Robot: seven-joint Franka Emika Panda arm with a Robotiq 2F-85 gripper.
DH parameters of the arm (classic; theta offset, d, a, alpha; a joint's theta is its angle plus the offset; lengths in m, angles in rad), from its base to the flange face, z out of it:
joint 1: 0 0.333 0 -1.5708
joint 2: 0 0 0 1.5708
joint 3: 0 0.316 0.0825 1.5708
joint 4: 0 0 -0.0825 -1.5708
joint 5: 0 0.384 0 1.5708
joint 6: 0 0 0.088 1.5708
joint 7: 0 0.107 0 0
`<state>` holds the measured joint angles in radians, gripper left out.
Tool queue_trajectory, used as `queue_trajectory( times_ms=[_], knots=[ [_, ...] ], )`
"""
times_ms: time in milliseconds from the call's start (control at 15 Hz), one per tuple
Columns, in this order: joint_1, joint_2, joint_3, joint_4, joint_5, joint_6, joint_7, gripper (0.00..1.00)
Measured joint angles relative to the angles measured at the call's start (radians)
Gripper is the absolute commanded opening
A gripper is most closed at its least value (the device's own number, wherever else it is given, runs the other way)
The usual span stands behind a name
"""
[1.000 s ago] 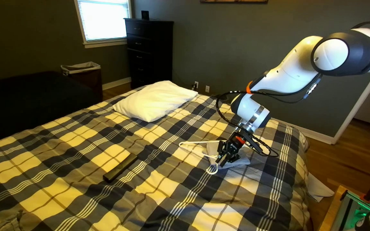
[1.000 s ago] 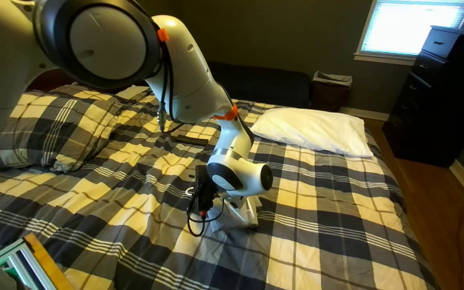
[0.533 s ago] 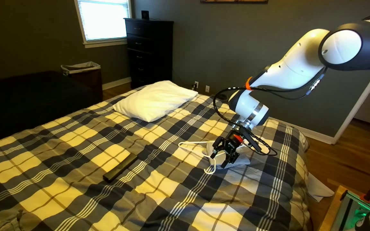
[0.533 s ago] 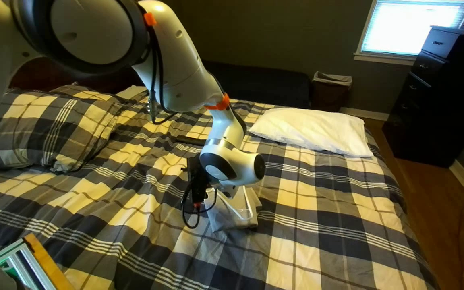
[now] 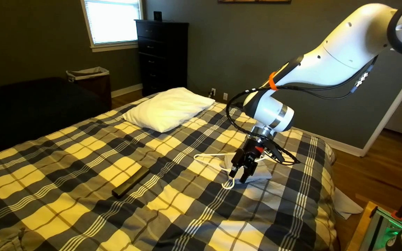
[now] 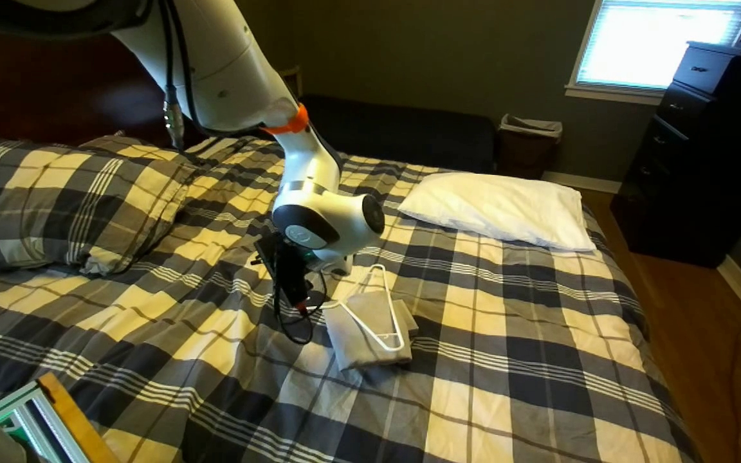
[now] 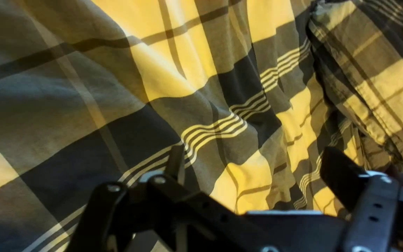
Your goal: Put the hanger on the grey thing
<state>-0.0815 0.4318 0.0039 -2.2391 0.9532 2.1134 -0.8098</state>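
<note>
The thin white hanger [image 6: 396,348] lies over the folded grey thing [image 6: 357,341], one end resting on the cloth. In an exterior view the hanger's opposite end [image 5: 201,158] reaches past the cloth onto the bed, and its hook points to the near side. The grey thing [image 5: 263,171] is partly covered there by my gripper [image 5: 238,175], which hangs in front of the hanger's middle. Its fingers stand wide apart and hold nothing. Looking from the wrist, only plaid bedspread shows between the fingertips of the gripper [image 7: 254,157]; hanger and cloth are out of that view.
A white pillow [image 5: 168,109] lies farther along the plaid bed [image 5: 173,200]. A dark flat bar [image 5: 130,182] rests on the bedspread. In an exterior view a plaid pillow [image 6: 74,199] sits at the headboard end. A dark dresser [image 5: 162,55] stands beyond the bed.
My gripper has opened and let go of the hanger near its hook, then drawn up and away toward the headboard side. The hanger shifted slightly at release and stays on the grey cloth.
</note>
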Motion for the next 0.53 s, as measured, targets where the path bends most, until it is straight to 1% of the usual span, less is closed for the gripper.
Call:
queue_trajectory(
  times_ms=[200, 333, 533],
  knots=[
    [0.042, -0.040, 0.026, -0.048, -0.054, 0.073, -0.062, 1.00],
    [0.061, -0.056, 0.044, -0.070, -0.070, 0.127, -0.099, 1.00],
    [0.069, -0.065, 0.048, -0.079, -0.076, 0.139, -0.115, 1.00]
  ],
)
